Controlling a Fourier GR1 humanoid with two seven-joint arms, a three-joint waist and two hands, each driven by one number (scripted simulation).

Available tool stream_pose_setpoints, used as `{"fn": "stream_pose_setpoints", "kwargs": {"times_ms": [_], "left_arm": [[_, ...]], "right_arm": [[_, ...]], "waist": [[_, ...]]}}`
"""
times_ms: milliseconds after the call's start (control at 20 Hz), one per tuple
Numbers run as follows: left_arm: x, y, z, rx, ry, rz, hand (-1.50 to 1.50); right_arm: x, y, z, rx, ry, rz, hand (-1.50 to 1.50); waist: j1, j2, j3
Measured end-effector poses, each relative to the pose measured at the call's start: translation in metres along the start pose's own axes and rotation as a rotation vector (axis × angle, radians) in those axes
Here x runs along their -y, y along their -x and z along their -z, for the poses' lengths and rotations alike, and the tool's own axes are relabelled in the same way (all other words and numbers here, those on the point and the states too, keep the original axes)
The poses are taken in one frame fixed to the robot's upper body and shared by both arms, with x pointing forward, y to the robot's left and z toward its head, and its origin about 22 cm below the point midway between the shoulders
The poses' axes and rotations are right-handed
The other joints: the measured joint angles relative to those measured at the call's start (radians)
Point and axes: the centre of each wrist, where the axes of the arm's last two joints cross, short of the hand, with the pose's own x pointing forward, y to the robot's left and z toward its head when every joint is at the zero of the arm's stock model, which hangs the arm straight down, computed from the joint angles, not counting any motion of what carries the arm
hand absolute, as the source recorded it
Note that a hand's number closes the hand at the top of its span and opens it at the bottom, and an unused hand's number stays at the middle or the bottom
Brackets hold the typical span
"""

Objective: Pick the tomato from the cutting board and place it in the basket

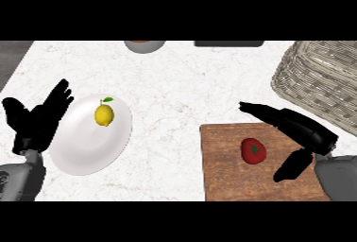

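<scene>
The tomato lies on the cutting board, just left of the right hand, outside its open fingers and thumb. The left hand rests open by the plate, well apart.

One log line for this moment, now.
tomato: on cutting board | right hand: open, beside tomato | left hand: open, resting at left | basket: upper right

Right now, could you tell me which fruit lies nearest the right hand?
The red tomato on the cutting board, just beside the open right hand; the yellow lemon sits far off on the white plate.
</scene>
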Motion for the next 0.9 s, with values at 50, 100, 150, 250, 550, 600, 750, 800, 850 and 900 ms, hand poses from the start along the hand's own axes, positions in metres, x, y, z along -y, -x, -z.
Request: {"fn": "stream_pose_setpoints", "kwargs": {"times_ms": [50, 100, 150, 250, 550, 600, 750, 800, 850, 900], "left_arm": [[0.001, 0.0, 0.003, -0.001, 0.0, 0.001, 0.0], [0.003, 0.001, 0.001, -0.003, -0.002, 0.002, 0.0], [0.002, 0.001, 0.003, 0.0, -0.002, 0.0, 0.0], [0.001, 0.004, 0.0, -0.004, -0.007, -0.003, 0.0], [-0.001, 0.0, 0.002, -0.004, -0.007, 0.001, 0.0], [0.0, 0.002, 0.003, -0.002, -0.007, 0.0, 0.0], [-0.004, 0.0, 0.004, -0.005, -0.007, -0.003, 0.0], [-0.004, -0.001, 0.004, 0.001, -0.004, -0.005, 0.0], [-0.001, -0.001, 0.003, -0.002, -0.003, -0.004, 0.0], [-0.001, 0.0, 0.003, -0.001, -0.005, -0.002, 0.0]], "right_arm": [[-0.004, 0.002, 0.004, -0.01, -0.013, -0.009, -1.5], [-0.006, 0.005, 0.005, -0.019, -0.019, -0.018, -1.5], [-0.007, 0.008, 0.008, -0.025, -0.026, -0.026, -1.5], [-0.008, 0.012, 0.012, -0.035, -0.043, -0.038, -1.5], [-0.009, 0.025, 0.007, -0.029, -0.051, -0.047, -1.5], [-0.011, 0.027, 0.006, -0.024, -0.052, -0.045, -1.5], [0.0, 0.032, 0.004, -0.008, -0.062, -0.023, -1.5], [0.001, 0.035, 0.006, -0.003, -0.062, -0.019, -1.5], [0.001, 0.035, 0.005, 0.0, -0.06, -0.016, -1.5], [-0.001, 0.035, 0.003, 0.003, -0.065, -0.016, -1.5]], "waist": [[-0.001, 0.0, 0.0], [0.0, 0.0, 0.0], [-0.001, 0.0, 0.0], [0.0, 0.0, 0.0], [-0.002, 0.0, 0.0], [-0.002, 0.0, 0.0], [-0.002, 0.0, 0.0], [-0.001, 0.0, 0.0], [-0.002, 0.0, 0.0], [-0.002, 0.0, 0.0]]}}
